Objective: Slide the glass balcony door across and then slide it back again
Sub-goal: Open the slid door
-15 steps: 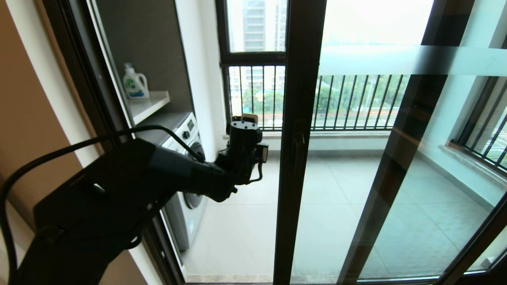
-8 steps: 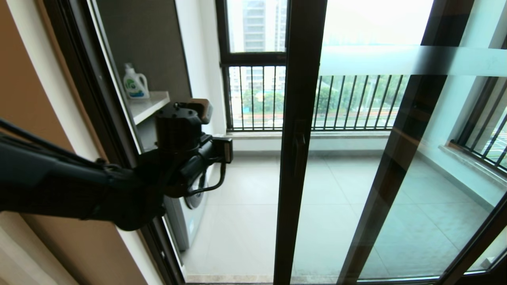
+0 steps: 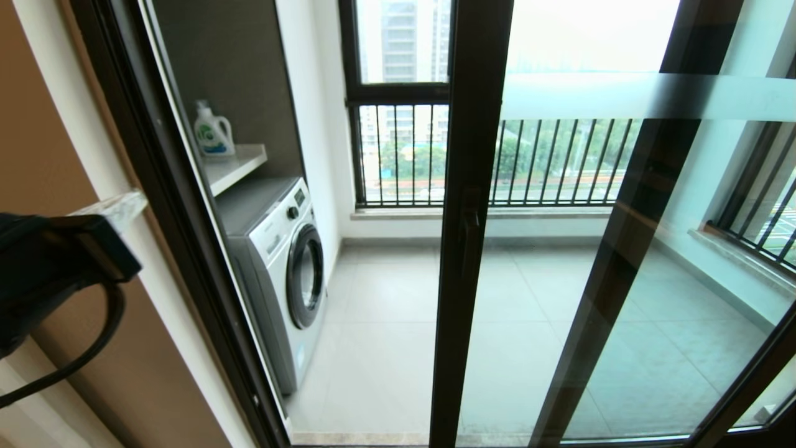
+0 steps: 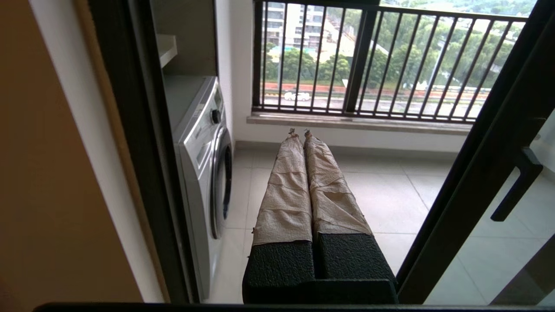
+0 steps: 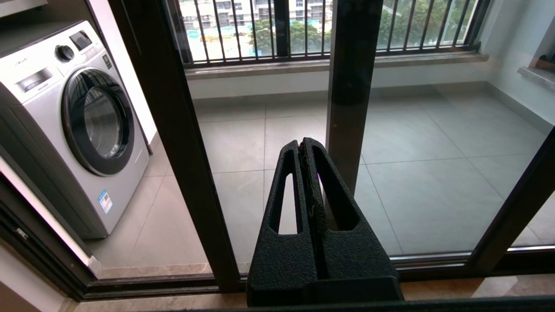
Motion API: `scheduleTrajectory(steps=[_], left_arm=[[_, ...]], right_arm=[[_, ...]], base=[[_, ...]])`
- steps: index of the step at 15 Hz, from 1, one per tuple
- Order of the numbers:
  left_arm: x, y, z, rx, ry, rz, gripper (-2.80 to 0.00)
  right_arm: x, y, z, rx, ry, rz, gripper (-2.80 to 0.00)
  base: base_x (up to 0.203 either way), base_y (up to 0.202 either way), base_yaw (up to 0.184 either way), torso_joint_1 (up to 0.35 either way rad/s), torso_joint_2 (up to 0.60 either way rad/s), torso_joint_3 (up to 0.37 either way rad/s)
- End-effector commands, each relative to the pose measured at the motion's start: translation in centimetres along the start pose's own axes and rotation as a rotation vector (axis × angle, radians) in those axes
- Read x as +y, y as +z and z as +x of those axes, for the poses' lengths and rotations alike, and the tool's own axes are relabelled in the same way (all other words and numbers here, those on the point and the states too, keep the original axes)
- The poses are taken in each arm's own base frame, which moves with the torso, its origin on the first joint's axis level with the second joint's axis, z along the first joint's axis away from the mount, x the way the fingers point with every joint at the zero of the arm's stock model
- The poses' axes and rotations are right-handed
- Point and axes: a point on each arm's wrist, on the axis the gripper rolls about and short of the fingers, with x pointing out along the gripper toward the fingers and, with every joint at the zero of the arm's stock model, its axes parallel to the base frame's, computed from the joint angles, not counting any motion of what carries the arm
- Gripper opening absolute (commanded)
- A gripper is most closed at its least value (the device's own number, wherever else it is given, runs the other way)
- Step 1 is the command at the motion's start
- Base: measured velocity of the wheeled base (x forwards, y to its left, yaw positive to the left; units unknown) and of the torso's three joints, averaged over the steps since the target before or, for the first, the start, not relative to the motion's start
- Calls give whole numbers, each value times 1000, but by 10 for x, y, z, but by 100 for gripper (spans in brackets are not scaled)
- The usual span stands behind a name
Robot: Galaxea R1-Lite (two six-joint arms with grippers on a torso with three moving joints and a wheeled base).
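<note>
1. Head view: glass balcony door (image 3: 559, 261) stood slid toward the robot's right, its leading stile about mid-frame, leaving the doorway open on the left. Its handle (image 3: 467, 239) sat on that stile, untouched. Washing machine (image 3: 280, 274) and detergent bottle (image 3: 212, 130) were visible beyond the opening. Part of the left arm showed at the left edge, well apart from the door.

2. Left wrist view: left gripper (image 4: 299, 132) hung in open air, its tape-wrapped fingers (image 4: 286, 195) pressed together and holding nothing. The door frame and handle lay off to one side, not touched.

3. Right wrist view: right gripper (image 5: 303, 145) was parked low near the door track, its fingers pressed together, empty.

4. Risk, as a judgement: with neither gripper on the door, the return slide depends on a fresh contact. Closed fingers pushed against the smooth stile could slip off, or strike the glass rather than the frame. A hard shove could slam the door into the jamb.
</note>
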Motion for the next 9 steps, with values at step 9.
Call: scheduleTrajectory(steps=[9], left_arm=[[50, -46, -144, -123, 283, 34, -280]], right_arm=[[0, -3, 1, 12, 0, 0, -280]], base=[[0, 0, 0, 0, 0, 0]])
